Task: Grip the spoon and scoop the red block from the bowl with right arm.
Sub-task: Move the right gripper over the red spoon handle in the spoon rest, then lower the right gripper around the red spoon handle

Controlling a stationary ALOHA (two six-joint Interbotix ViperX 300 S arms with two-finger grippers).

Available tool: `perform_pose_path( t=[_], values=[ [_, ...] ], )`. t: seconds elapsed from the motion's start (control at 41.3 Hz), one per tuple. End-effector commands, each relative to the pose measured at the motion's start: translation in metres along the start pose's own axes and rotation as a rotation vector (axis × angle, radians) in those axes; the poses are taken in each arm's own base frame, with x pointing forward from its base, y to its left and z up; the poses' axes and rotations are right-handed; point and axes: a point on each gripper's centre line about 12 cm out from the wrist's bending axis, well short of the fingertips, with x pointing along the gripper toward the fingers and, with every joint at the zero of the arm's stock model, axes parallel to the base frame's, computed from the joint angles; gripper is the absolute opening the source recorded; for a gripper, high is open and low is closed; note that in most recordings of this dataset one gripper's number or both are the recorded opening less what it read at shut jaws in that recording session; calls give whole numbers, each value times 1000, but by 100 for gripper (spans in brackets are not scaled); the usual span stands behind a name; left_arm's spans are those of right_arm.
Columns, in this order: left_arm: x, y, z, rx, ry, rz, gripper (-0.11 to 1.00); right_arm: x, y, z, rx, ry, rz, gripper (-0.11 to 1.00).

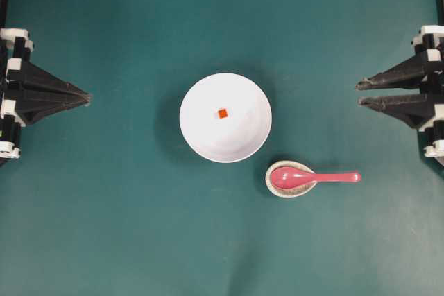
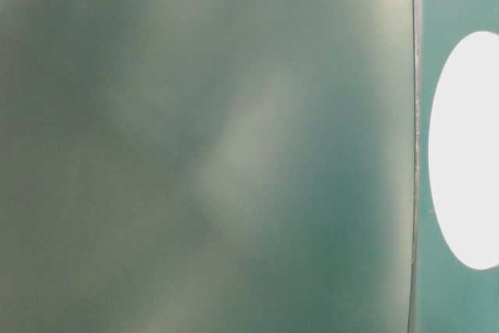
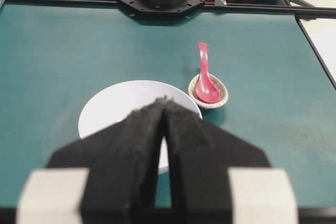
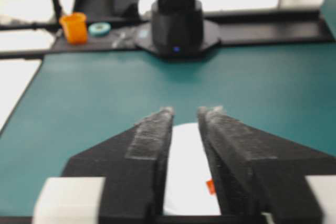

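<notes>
overhead view: right gripper (image 1: 358, 93) sits at the right edge, level above the mat, fingers pointing toward the middle with a clear gap between the tips, nothing in them. white bowl (image 1: 225, 118) lies well apart from it, out ahead of the tips and a little toward the near edge. red block (image 1: 223, 114) rests inside the bowl, near its centre. spoon (image 1: 309, 177) is nearer that gripper but off to its side, scoop resting in a small speckled dish (image 1: 289, 179), handle pointing toward the right arm's side. dish is just beside the bowl's rim, apart from it. left gripper (image 1: 87, 96) at the left edge, tips drawn together to a point, aimed at the bowl and well apart from it. green mat (image 1: 111, 227) covers the table.

table-level view: mostly a blurred grey-green surface; a white oval, likely the bowl (image 2: 468, 154), shows at the right edge. no gripper visible.

left wrist view: left gripper (image 3: 164, 103), pads meeting at the tips, held level. bowl (image 3: 115, 108) lies just beyond and below the tips. spoon (image 3: 205, 80) in the dish (image 3: 221, 94) is ahead and to the right.

right wrist view: right gripper (image 4: 185, 113), pads parted, empty. bowl (image 4: 186, 177) shows through the gap below the pads; red block (image 4: 210, 186) peeks out by the right-hand pad.
</notes>
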Motion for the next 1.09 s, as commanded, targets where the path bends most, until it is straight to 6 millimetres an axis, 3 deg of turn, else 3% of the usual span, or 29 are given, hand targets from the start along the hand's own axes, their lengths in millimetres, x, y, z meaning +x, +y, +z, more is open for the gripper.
perform_pose_path(
  t=[0.0,0.339,0.703,1.066],
  values=[
    [2,-1,10,5,-24,-4,0,3,1,5,6,0,1,40],
    [2,-1,10,22,-24,-4,0,14,-1,-20,31,109,-6,49],
    [2,-1,5,33,12,-3,0,28,19,-84,116,253,62,57],
    [2,-1,5,33,15,-3,0,23,49,-145,203,254,91,57]
  ],
)
